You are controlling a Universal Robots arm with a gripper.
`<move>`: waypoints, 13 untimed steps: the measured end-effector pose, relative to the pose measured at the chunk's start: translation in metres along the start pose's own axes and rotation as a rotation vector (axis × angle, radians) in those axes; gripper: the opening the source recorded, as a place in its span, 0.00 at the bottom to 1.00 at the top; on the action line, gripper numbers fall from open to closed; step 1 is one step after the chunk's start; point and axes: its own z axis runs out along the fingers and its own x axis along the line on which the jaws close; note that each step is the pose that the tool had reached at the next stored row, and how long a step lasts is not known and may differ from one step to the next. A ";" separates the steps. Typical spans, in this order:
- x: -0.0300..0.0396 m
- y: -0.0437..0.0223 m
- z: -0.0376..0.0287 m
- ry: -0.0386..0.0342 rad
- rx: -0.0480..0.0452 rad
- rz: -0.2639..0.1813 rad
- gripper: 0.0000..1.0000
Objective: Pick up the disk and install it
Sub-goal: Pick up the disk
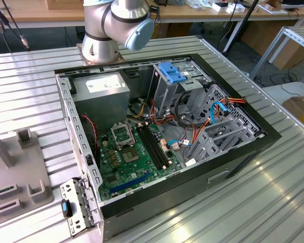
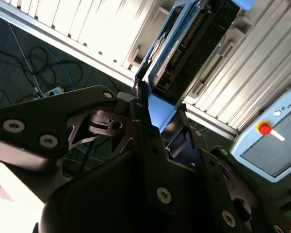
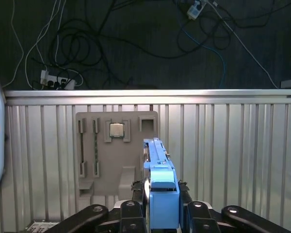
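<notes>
Exterior view first: the open computer case point(image 1: 162, 136) lies on the ribbed table point(image 1: 30, 86), a blue latch point(image 1: 171, 73) topping its drive cage point(image 1: 164, 98), with the arm point(image 1: 116, 25) behind. In the second wrist view the claw point(image 2: 160, 109) is clamped nearly closed on the disk point(image 2: 194, 43). It pinches the blue rail point(image 2: 160, 114) at the near end, and the metal body juts out beyond the fingertips. In the first wrist view the disk stands edge-on between the fingers, with a grey fixture plate point(image 3: 116, 141) beyond it. The disk looks stiff, dense and shock-sensitive. Its plastic rail may flex or slip, so gripping the flat sides seems safest.
</notes>
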 end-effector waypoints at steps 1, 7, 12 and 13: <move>0.0000 -0.0014 0.0001 0.0000 0.0000 0.000 0.37; -0.0002 -0.0205 0.0012 0.0000 0.0001 0.000 0.37; -0.0002 -0.0320 0.0018 0.0000 0.0000 0.000 0.37; -0.0002 -0.0335 0.0019 0.0000 0.0001 0.000 0.37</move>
